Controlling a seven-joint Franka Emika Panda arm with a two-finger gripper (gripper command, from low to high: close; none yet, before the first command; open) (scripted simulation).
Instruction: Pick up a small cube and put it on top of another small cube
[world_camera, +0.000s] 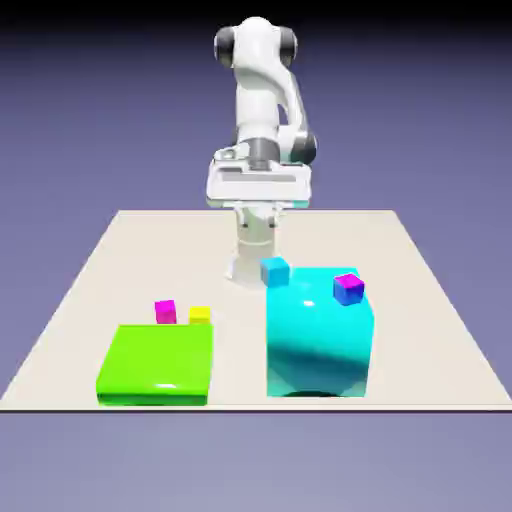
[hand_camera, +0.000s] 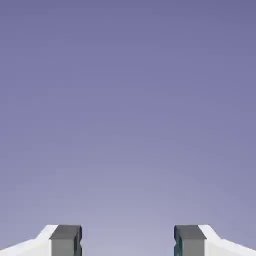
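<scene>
The small cube (world_camera: 165, 311), tiny and plain magenta-pink, rests on the table just behind the green block, with a small clear gap to a small yellow cube (world_camera: 200, 315) on its right. My gripper (world_camera: 258, 187) hangs high above the far side of the table, well away from both cubes. In the hand view the gripper (hand_camera: 127, 241) is open, its two grey fingertips (hand_camera: 65, 240) wide apart with nothing between them. That view holds only the blue-violet backdrop, with no cube in it.
A flat lime-green block (world_camera: 158, 362) lies at the front left. A tall cyan block (world_camera: 320, 340) stands at the front right, with a small magenta-topped, blue-sided cube (world_camera: 348, 288) on its top. A small cyan cube (world_camera: 275, 270) sits on top of the cyan block too, at its back left corner.
</scene>
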